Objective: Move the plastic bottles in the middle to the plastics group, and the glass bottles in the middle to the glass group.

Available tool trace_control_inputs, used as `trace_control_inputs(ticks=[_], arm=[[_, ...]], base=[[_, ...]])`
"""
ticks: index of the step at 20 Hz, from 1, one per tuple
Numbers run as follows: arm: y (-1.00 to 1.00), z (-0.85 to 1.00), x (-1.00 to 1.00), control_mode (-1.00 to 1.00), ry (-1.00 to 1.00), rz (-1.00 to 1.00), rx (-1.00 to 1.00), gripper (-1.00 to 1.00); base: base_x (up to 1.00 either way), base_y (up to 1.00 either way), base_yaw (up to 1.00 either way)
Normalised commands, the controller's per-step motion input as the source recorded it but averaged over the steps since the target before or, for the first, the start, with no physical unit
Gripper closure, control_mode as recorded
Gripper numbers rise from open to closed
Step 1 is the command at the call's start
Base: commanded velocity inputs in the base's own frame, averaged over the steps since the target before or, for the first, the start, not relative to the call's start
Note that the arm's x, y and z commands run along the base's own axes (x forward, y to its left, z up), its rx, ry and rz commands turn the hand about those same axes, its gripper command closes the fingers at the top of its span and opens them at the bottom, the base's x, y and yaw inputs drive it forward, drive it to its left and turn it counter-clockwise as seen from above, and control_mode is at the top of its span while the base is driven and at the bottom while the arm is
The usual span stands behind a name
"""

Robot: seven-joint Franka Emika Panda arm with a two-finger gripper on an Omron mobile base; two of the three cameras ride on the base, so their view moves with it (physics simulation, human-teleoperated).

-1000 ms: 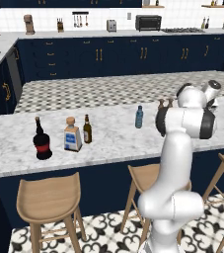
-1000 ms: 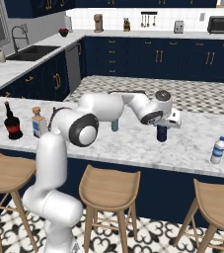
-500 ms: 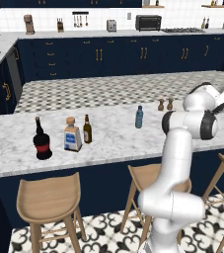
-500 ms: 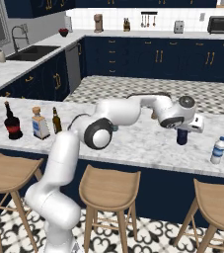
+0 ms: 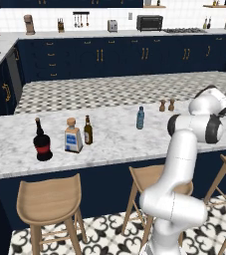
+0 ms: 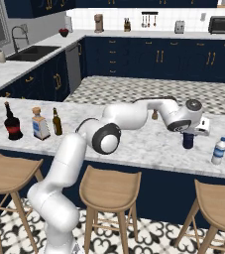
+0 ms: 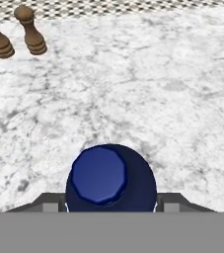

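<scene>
Now the stubby navy bottle (image 7: 111, 178) sits clamped between the gripper (image 6: 189, 135) jaws, half-spread around it, just over the marble counter (image 6: 148, 144) near the pale blue-and-white bottle (image 6: 218, 151). Far left stand the black bottle (image 5: 42, 142) with a red label, the square bottle (image 5: 73, 136) with a blue label, no lettering legible, and the amber bottle (image 5: 88, 130).

**Even, flat rendered light; soft, low-res pics**

Bright, uniform light, no clear source. White-grey marble bench (image 5: 109, 134) evenly lit, no glare. No clear shadow beside stubby dark navy blue bottle (image 7: 111, 177) in hand view. Base views slightly soft w/ jagged edges; far cabinets less crisp. No edge distortion, no motion blur.
</scene>
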Motion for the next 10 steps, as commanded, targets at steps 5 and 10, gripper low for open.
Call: trace_control_inputs(ticks=[5, 10], arm=[[-0.21, -0.01, 0.00, -1.00, 0.00, -0.01, -0.04, 1.00], [-0.58, 0.00, 0.00, -1.00, 0.00, -0.05, 0.01, 1.00]], base=[[0.00, 0.00, 0.00], [0.00, 0.00, 0.00]])
